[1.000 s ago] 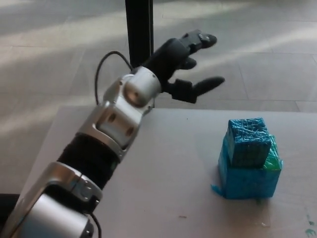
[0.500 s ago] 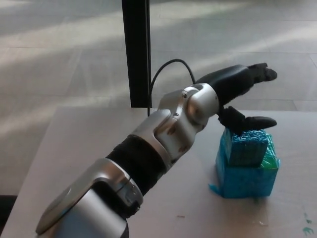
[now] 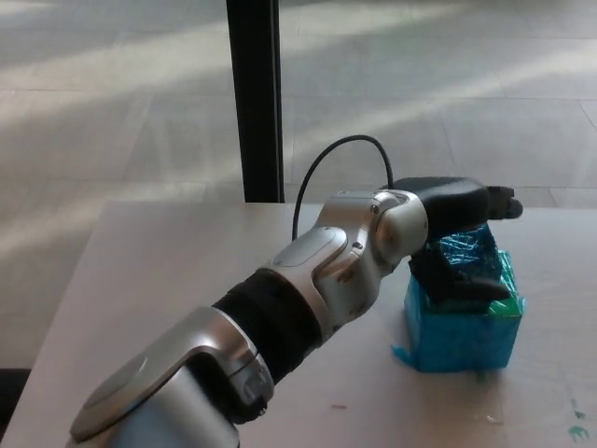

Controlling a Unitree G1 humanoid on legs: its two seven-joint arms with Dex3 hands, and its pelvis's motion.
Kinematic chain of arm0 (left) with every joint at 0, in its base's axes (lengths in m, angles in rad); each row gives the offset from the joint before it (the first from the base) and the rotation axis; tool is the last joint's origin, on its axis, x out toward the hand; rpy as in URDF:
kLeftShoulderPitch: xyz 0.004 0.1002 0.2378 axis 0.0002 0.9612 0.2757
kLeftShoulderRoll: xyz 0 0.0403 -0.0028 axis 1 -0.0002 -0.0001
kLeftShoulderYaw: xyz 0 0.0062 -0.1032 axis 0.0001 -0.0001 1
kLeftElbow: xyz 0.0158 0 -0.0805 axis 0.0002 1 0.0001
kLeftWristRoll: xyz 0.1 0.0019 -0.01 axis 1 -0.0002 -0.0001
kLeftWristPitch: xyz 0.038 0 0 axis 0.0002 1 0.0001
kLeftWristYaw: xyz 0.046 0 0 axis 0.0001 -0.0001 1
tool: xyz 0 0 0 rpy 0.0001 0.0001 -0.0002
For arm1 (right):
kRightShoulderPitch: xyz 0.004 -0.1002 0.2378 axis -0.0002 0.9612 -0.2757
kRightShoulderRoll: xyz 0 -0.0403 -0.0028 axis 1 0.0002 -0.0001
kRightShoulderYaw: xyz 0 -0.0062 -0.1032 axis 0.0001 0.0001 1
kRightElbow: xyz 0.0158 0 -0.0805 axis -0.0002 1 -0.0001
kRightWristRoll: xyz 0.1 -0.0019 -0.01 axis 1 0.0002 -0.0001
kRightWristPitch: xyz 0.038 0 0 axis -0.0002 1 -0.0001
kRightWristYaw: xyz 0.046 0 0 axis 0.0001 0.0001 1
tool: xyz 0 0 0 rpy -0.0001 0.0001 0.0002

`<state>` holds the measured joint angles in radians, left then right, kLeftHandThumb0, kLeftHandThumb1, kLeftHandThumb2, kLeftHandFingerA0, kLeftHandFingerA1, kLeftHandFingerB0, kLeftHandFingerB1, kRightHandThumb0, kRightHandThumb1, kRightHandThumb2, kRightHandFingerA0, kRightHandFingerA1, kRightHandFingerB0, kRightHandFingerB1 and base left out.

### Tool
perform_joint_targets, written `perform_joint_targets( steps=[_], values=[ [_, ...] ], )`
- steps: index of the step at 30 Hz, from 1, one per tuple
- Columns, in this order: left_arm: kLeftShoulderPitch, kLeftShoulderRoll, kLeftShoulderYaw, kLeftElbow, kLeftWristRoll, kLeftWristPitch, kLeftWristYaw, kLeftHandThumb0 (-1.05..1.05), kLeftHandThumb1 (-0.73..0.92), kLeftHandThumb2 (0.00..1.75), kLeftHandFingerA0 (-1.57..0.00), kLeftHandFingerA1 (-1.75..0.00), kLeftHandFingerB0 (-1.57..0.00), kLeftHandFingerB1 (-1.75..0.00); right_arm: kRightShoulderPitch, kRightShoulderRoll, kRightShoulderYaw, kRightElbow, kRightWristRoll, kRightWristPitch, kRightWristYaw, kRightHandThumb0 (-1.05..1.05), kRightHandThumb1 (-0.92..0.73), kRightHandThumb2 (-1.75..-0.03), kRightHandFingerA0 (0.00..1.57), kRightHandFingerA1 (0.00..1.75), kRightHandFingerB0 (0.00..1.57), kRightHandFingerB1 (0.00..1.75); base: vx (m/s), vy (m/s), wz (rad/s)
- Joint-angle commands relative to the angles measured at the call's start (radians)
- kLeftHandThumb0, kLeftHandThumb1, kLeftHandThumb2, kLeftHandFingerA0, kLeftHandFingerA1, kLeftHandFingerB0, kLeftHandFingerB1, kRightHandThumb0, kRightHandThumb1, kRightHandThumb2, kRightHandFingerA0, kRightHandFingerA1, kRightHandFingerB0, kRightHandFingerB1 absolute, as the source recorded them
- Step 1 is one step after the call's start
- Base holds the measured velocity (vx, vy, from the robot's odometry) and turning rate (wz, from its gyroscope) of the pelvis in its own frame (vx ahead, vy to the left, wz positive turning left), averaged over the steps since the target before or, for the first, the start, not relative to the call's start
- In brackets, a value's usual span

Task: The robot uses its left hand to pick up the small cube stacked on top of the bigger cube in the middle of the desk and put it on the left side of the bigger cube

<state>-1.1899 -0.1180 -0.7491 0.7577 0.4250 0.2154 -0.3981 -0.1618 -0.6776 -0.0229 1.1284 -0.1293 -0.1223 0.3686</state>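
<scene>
**A:** ok so, head view. What's the left hand (image 3: 459, 233) doing? All I can make out is the arm coming in from the lower left, silver and black, with a black cable (image 3: 338, 163) looping up behind the wrist.

**B:** It's right on top of the stack. The upper fingers (image 3: 496, 203) reach over the far top edge of the small cube (image 3: 464, 248), and the thumb (image 3: 466, 285) lies across its near face, so the cube sits between them. Fingers are curled in around it, not spread. Looks like contact on both sides, though I can't tell how firm the hold is.

**A:** And the small cube itself?

**B:** Mostly hidden. Only a patch of teal wrap shows between the fingers and the thumb, and it's sitting on the bigger cube (image 3: 462, 331), directly under the palm.

**A:** Bigger cube?

**B:** Just below the thumb, flat on the desk (image 3: 168, 271). Same blue-teal wrap, with a bit of green showing at its right edge, just right of the thumb tip.

**A:** Any containers?

**B:** Just the two cubes. Right hand doesn't show. Past the fingers, behind the desk, there's a black post (image 3: 254, 98) on a tiled floor (image 3: 112, 84).
</scene>
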Motion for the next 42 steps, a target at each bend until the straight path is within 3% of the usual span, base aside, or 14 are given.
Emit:
perform_joint_targets(
  steps=[1,6,8,9,11,13,14,15,17,26,27,34,38,42],
  values=[
    [-0.057,0.019,-0.082,0.023,0.091,0.054,-0.204,-1.05,0.57,1.1,0.0,-0.22,-0.08,-0.14,-0.015,-0.031,0.0,0.0,-0.008,-0.012,0.0,-0.65,-0.31,-0.95,0.98,1.01,0.68,0.78,0.0,0.0,0.0],
    [-0.096,0.003,-0.172,0.052,0.149,0.085,-0.288,-0.8,0.44,0.99,-0.19,-0.64,0.0,-0.2,-0.024,-0.029,-0.009,-0.004,0.002,0.009,0.004,-0.56,-0.29,-0.98,0.95,1.01,0.7,0.79,0.0,0.0,0.0],
    [-0.065,0.004,-0.182,0.044,0.157,0.078,-0.239,-0.82,0.42,0.85,-0.29,-0.69,-0.05,-0.18,-0.022,-0.031,0.003,-0.006,-0.015,-0.021,-0.018,-0.51,-0.3,-1.0,0.93,0.99,0.71,0.78,0.0,0.0,0.0],
    [-0.049,0.006,-0.175,0.034,0.153,0.08,-0.218,-0.67,0.47,0.55,-0.38,-0.75,-0.04,-0.33,-0.019,-0.031,0.004,-0.002,-0.018,-0.036,-0.025,-0.54,-0.31,-0.98,0.92,0.99,0.73,0.77,0.0,0.0,0.0],
    [-0.004,0.007,-0.151,0.017,0.143,0.075,-0.152,-0.34,0.56,0.57,-0.54,-1.27,-0.16,-0.37,-0.014,-0.033,0.004,0.003,-0.02,-0.071,-0.035,-0.55,-0.31,-1.02,0.9,0.97,0.74,0.79,0.0,0.0,0.0],
    [0.036,0.0,-0.121,0.009,0.139,0.061,-0.073,-0.25,0.68,0.63,-0.6,-1.32,-0.35,-0.38,-0.016,-0.035,0.008,0.008,-0.028,-0.085,-0.046,-0.58,-0.34,-0.97,0.89,0.98,0.76,0.76,0.0,0.0,0.0],
    [0.065,-0.001,-0.104,-0.009,0.146,0.052,-0.017,-0.2,0.69,0.69,-0.62,-1.07,-0.54,-0.48,-0.018,-0.035,0.008,0.008,-0.028,-0.084,-0.046,-0.57,-0.35,-0.96,0.9,0.98,0.77,0.75,0.0,0.0,0.0],
    [0.096,0.007,-0.099,-0.019,0.163,-0.006,0.069,-0.24,0.66,0.63,-0.65,-1.06,-0.75,-0.74,-0.015,-0.032,0.002,0.001,-0.023,-0.089,-0.05,-0.53,-0.31,-1.03,0.93,0.99,0.75,0.8,0.0,0.0,0.0],
    [0.115,0.011,-0.1,-0.011,0.186,-0.057,0.141,-0.25,0.71,0.66,-0.68,-1.42,-0.71,-1.06,-0.009,-0.032,-0.002,-0.021,-0.02,-0.081,-0.052,-0.49,-0.33,-1.04,0.91,0.98,0.74,0.79,0.0,0.0,0.0],
    [0.123,0.009,-0.081,0.034,0.208,-0.091,0.149,-0.29,0.73,0.67,-0.68,-1.09,-0.69,-0.73,-0.011,-0.029,-0.01,-0.018,-0.02,-0.1,-0.07,-0.37,-0.24,-1.11,0.97,1.0,0.79,0.8,0.0,0.0,0.0],
    [0.118,0.011,-0.084,0.051,0.211,-0.107,0.144,-0.29,0.68,0.67,-0.7,-1.34,-0.7,-0.92,-0.008,-0.029,-0.012,-0.023,-0.017,-0.097,-0.067,-0.34,-0.18,-1.17,0.99,1.01,0.84,0.74,0.0,0.0,0.0],
    [0.122,0.042,-0.092,0.052,0.246,-0.17,0.187,-0.31,0.69,0.68,-0.74,-1.24,-0.67,-0.78,-0.006,-0.033,-0.011,-0.024,-0.023,-0.104,-0.064,-0.31,-0.16,-1.22,0.96,1.0,0.87,0.72,0.0,0.0,0.0],
    [0.121,0.054,-0.086,0.048,0.249,-0.181,0.189,-0.26,0.65,0.67,-0.78,-1.31,-0.74,-0.89,-0.005,-0.031,-0.01,-0.025,-0.025,-0.103,-0.07,-0.36,-0.22,-1.1,0.96,0.99,0.84,0.79,0.0,0.0,0.0],
    [0.131,0.074,-0.069,0.038,0.253,-0.2,0.23,-0.27,0.64,0.72,-0.8,-1.4,-0.79,-1.02,-0.006,-0.03,-0.005,-0.018,-0.027,-0.097,-0.056,-0.29,-0.16,-1.21,0.93,0.96,0.86,0.71,0.0,0.0,0.0]
  ],
)
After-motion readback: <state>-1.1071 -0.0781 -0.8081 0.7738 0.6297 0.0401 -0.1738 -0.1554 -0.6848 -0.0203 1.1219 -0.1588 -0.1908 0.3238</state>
